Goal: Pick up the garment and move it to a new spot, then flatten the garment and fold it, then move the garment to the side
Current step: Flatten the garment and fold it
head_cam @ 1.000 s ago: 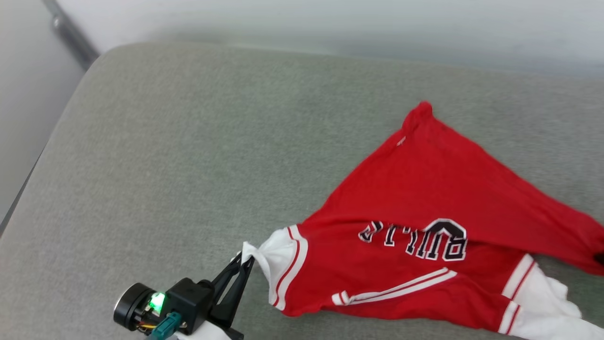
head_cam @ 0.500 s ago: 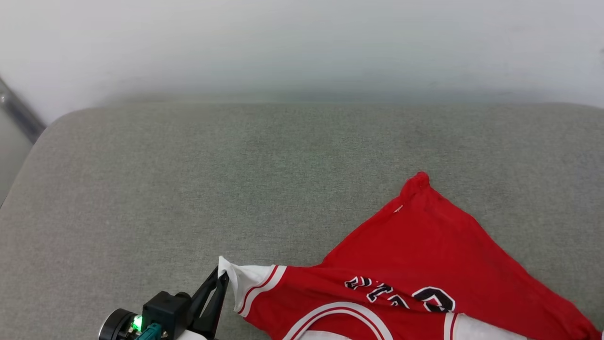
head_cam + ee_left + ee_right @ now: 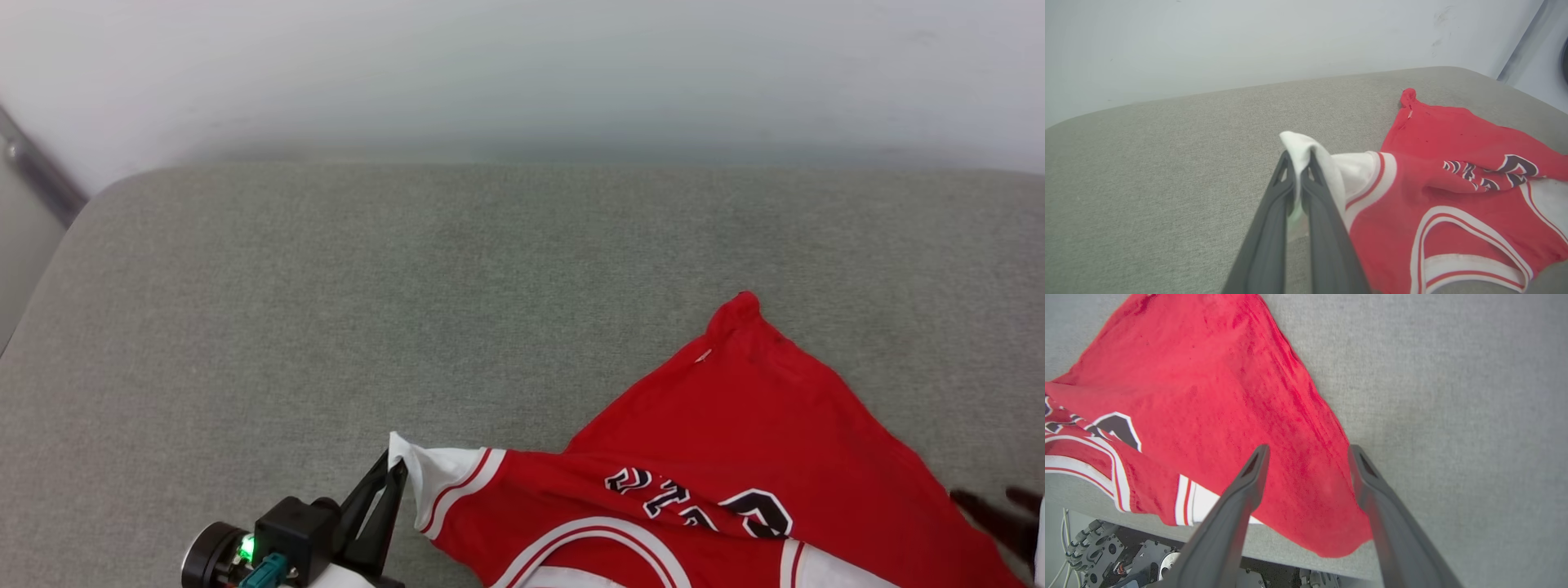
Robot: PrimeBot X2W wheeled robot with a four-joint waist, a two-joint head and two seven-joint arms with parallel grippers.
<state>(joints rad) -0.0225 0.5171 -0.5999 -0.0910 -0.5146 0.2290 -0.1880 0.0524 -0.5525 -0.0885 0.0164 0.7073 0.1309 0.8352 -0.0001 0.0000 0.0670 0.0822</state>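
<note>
Red jersey cloth, the garment (image 3: 735, 425), lies rumpled on the grey cushion (image 3: 326, 327) toward 4 o'clock in our head view, one red corner pointing to 12. Our left gripper (image 3: 1298, 157), down at 7 o'clock, is clenched on the tip of the white sleeve (image 3: 1355, 171). Our right gripper (image 3: 1308, 453) is spread wide above the garment's red edge at 4 o'clock, grasping nothing. A pale wall (image 3: 522, 73) rises behind the cushion.

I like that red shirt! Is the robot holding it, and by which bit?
Yes. The left claw pinches the shirt by the tip of its white sleeve. The right claw is open, holding nothing.
</note>
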